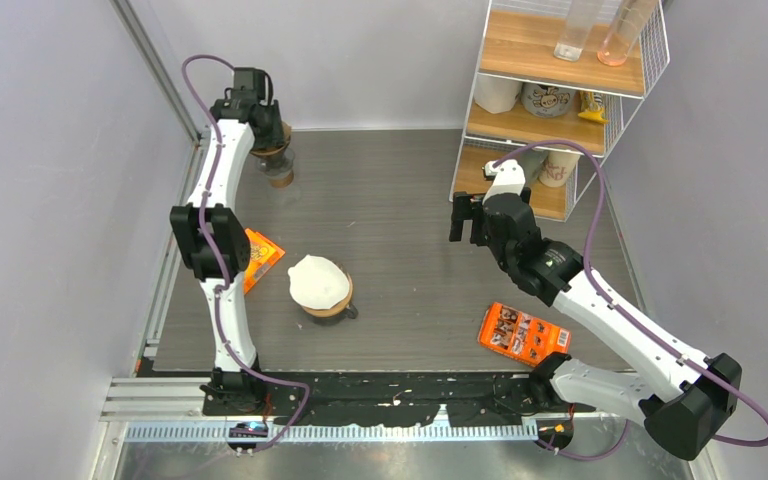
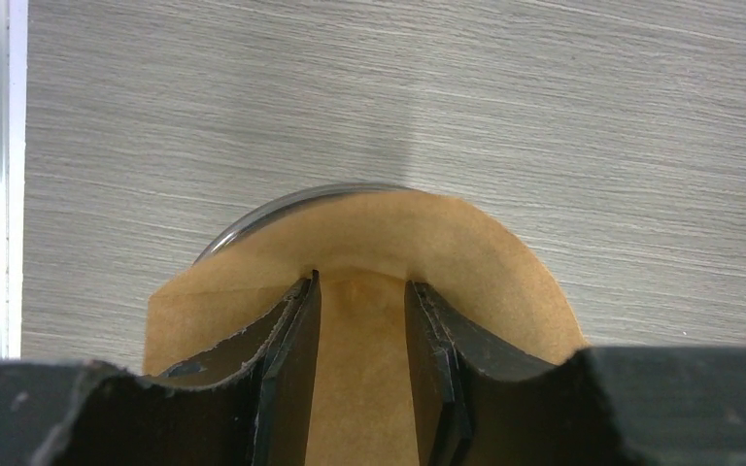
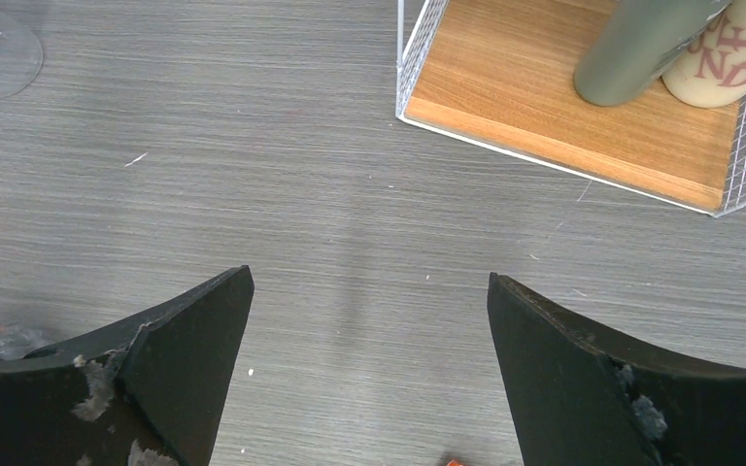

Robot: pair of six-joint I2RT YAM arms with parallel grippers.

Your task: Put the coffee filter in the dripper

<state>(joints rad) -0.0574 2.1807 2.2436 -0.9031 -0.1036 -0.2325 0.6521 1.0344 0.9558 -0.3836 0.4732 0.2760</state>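
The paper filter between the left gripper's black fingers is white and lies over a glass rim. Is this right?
No. The paper filter between the left gripper's fingers is brown, not white, and lies over a glass rim; the left wrist view shows it.

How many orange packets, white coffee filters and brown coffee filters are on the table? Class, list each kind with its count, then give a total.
orange packets: 2
white coffee filter: 1
brown coffee filter: 1
Total: 4
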